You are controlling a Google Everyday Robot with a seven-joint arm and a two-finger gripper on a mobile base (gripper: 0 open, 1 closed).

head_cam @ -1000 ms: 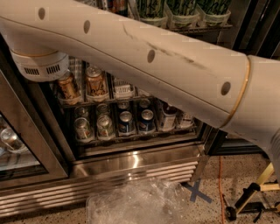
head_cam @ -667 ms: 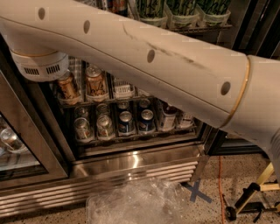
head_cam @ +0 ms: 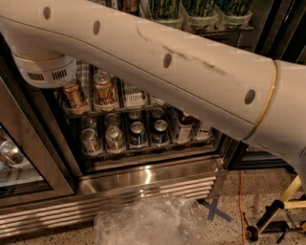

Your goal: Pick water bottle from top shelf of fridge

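Observation:
My white arm (head_cam: 181,72) crosses the whole view from the right edge to the upper left, ending in a round joint (head_cam: 45,72). The gripper is out of view, past that joint. The fridge (head_cam: 143,177) stands open in front, with its steel body and louvred base grille. The highest rack in view, the top shelf (head_cam: 224,29), shows only at the top edge and carries clear tubs of green stuff (head_cam: 201,12). The arm hides most of that shelf. No water bottle shows.
Bronze cans (head_cam: 103,91) stand on the middle rack and mixed drink cans (head_cam: 136,134) on the lowest. A glass door (head_cam: 19,162) is at the left. On the floor lie crumpled clear plastic (head_cam: 143,222), a blue tape cross (head_cam: 215,210), an orange cable (head_cam: 240,201) and a yellow stand (head_cam: 282,210).

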